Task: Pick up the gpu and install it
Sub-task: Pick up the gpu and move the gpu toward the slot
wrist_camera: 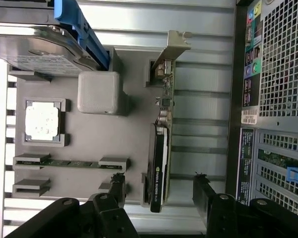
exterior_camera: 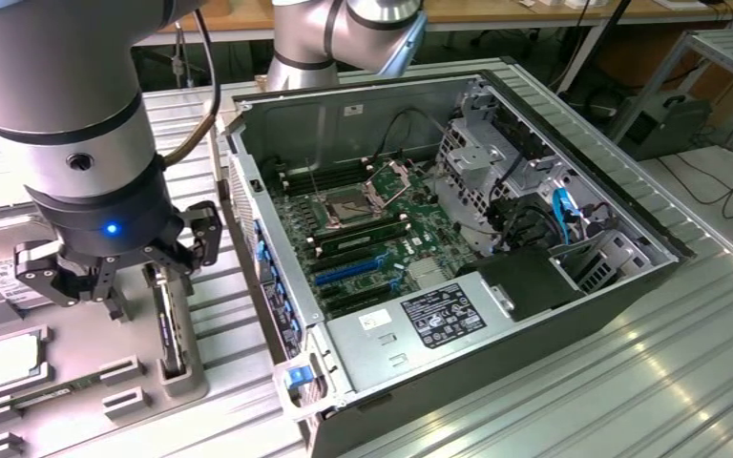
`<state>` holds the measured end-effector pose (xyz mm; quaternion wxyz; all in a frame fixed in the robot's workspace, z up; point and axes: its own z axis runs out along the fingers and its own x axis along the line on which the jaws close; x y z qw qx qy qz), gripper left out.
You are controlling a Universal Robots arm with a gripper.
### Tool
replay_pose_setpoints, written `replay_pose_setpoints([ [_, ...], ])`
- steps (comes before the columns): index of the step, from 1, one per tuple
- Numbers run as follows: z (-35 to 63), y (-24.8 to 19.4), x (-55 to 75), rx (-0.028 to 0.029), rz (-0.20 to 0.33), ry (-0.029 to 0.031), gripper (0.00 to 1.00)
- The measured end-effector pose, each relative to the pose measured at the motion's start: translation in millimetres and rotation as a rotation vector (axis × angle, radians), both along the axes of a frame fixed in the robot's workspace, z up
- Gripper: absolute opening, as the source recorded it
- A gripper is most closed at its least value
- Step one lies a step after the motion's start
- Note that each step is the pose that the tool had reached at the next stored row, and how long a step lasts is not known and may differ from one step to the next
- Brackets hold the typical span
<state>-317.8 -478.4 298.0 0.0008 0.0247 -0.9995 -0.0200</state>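
Observation:
The gpu [wrist_camera: 159,148] stands on its long edge in a slot of the grey parts tray [wrist_camera: 89,134], its black shroud to one side and its silver bracket [wrist_camera: 174,45] at the far end. My gripper [wrist_camera: 160,191] hangs open just above it, one finger [wrist_camera: 117,187] on each side of the card's near end, with gaps on both sides. In the exterior view the gripper [exterior_camera: 131,286] hovers over the tray at the left, and the gpu [exterior_camera: 171,329] shows as a dark upright card beside it.
The open computer case [exterior_camera: 469,239] lies on its side to the exterior view's right of the tray, motherboard [exterior_camera: 366,229] and blue slots [exterior_camera: 354,272] exposed. The tray also carries a hard drive [wrist_camera: 35,52], a processor chip [wrist_camera: 42,121] and a memory stick [wrist_camera: 64,162].

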Motion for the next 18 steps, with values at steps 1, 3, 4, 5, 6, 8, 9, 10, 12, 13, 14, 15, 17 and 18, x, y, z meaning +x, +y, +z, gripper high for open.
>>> replay_pose_setpoints([
  [1,-0.2,0.9,0.5,-0.0001,0.0,0.0006,0.66],
  [3,-0.5,2.6,0.9,-0.0001,0.0,0.0008,0.66],
  [4,-0.8,3.3,1.2,0.0,0.0,0.0007,0.66],
  [5,-1.0,4.2,1.4,0.0,0.0,0.001,0.66],
  [6,-1.3,5.5,1.5,-0.0001,-0.001,0.0011,0.66],
  [8,-2.2,8.5,1.7,0.0,-0.001,0.0016,0.66],
  [9,-3.0,9.6,1.7,-0.0001,-0.002,0.0021,0.66],
  [10,-3.9,10.3,1.7,0.0,-0.002,0.0024,0.66],
  [12,-5.4,11.2,1.8,-0.0002,-0.002,0.003,0.66],
  [13,-6.3,11.4,1.8,-0.0005,-0.002,0.0031,0.66],
  [14,-7.7,11.7,1.7,-0.0009,-0.002,0.003,0.66],
  [15,-8.8,12.0,1.7,-0.0013,-0.003,0.0031,0.66],
  [17,-11.9,12.1,1.7,-0.0015,-0.003,0.0035,0.66],
  [18,-14.4,12.1,1.7,-0.0015,-0.003,0.0038,0.66],
])
